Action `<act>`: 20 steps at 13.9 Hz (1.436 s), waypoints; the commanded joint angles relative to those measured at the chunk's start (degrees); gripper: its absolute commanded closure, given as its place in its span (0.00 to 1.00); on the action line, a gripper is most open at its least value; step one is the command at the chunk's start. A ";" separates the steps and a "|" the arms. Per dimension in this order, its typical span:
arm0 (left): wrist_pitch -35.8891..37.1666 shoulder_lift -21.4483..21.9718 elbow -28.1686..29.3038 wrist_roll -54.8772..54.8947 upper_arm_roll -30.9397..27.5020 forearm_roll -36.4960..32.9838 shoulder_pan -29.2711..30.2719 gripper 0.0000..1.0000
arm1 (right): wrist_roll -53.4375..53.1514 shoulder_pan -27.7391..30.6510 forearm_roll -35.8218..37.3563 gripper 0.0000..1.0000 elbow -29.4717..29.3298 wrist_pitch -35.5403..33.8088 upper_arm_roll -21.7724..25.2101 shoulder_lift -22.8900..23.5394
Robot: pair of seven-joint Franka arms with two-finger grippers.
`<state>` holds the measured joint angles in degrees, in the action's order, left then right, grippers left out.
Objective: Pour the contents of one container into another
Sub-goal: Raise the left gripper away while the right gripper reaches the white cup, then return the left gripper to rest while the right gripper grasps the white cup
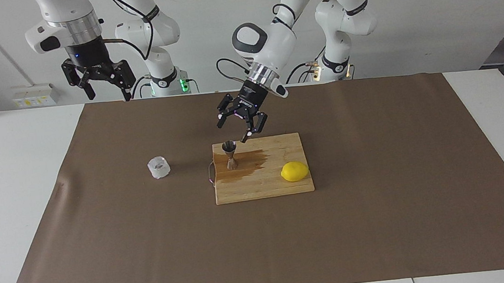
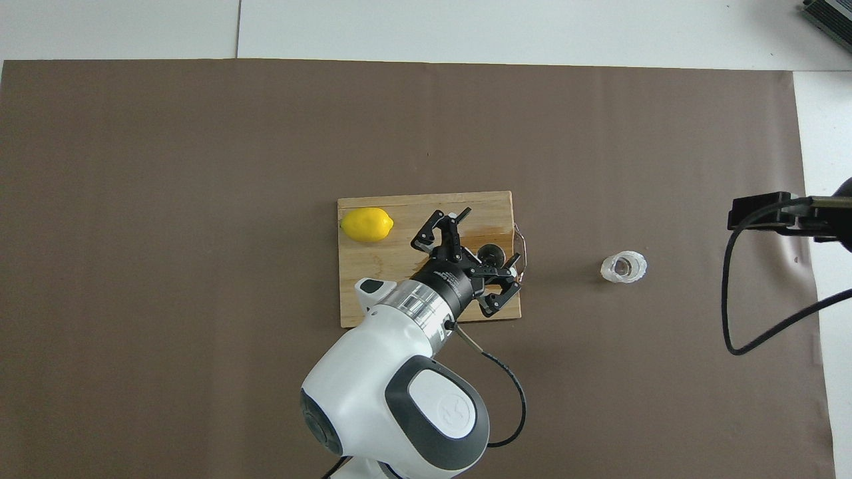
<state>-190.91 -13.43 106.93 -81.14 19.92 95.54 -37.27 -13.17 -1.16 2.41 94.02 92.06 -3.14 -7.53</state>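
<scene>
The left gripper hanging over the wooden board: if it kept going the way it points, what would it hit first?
Most likely the brown paper beyond the cutting board. The left gripper, jaws open, points at a shallow slant out over the steel jigger; depth is unclear, so just where it would land is hard to say.

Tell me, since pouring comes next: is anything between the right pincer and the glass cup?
Nothing visible. The right pincer hangs open above the table edge, the glass cup stands alone on the brown paper.
</scene>
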 commanded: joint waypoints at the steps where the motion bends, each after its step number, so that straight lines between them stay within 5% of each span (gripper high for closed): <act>1: 8.32 1.65 1.44 7.11 -0.23 -0.44 5.34 0.00 | 5.75 0.99 -4.76 0.00 4.31 1.44 0.50 -1.70; 9: 10.90 8.33 0.92 9.59 -0.58 -3.24 14.05 0.00 | 51.87 2.83 -5.22 0.00 20.21 16.72 1.21 -3.89; 13: 13.70 8.86 1.18 9.59 -0.67 -15.52 18.88 0.00 | 73.59 5.02 -5.22 0.00 24.71 19.36 1.21 -1.97; 17: 27.57 9.74 1.09 9.77 -0.67 -27.49 27.58 0.00 | 93.37 6.43 -5.83 0.00 31.30 29.29 1.21 0.84; 20: 36.28 10.18 1.71 9.86 -0.67 -46.95 30.58 0.00 | 104.54 8.10 -7.84 0.00 32.80 34.22 1.12 5.14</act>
<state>-159.20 -5.24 106.83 -71.37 18.94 57.49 -8.27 84.28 5.26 -2.77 125.99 123.72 -1.50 -4.55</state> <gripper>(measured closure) 0.000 0.000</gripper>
